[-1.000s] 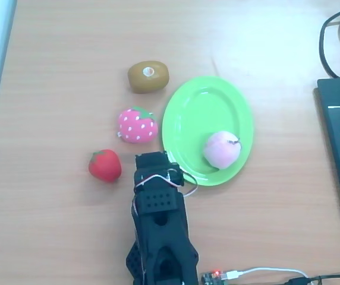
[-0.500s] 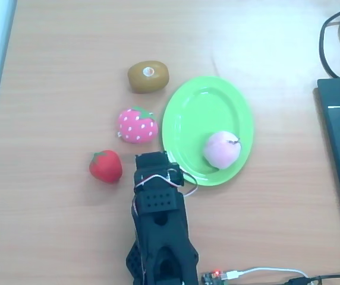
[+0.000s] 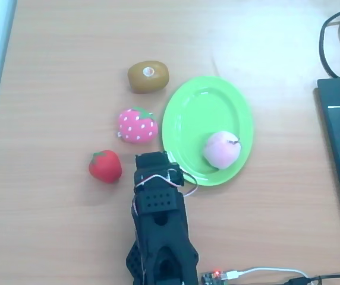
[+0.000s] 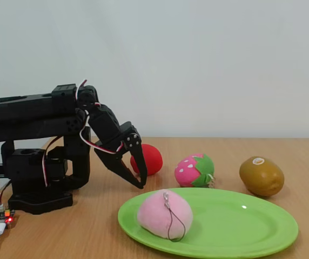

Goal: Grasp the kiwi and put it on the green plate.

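Kiwi [image 3: 148,77] lies on the desk [image 3: 69,53], beyond the plate's far end in the overhead view and apart from its rim, white-and-orange spot facing up. Going near to far in the fixed view: the green plate [image 4: 235,226] sits closest, with a pink peach [image 4: 164,213] on its left part. Behind the plate's left edge the black pincer [image 4: 139,182] points down at the desk, fingers together and holding nothing, tips just above the wood. Past it stand a red strawberry [image 4: 149,158], then a pink strawberry [image 4: 194,170], and furthest right the kiwi [image 4: 261,176], well clear of the pincer.
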You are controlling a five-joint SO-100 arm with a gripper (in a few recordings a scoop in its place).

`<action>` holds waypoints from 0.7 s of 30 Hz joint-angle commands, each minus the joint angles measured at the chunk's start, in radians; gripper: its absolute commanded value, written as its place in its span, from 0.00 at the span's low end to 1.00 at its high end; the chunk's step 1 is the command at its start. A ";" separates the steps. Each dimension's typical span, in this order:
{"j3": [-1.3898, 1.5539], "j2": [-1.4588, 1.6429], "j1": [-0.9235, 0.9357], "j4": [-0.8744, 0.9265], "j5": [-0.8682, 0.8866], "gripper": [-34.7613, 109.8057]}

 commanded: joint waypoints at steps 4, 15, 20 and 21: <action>0.002 0.018 -0.012 -0.029 -0.044 0.18; -0.206 -0.117 0.008 -0.052 -0.069 0.18; -0.434 -0.321 0.020 -0.020 -0.060 0.18; -0.491 -0.367 0.023 0.003 -0.054 0.18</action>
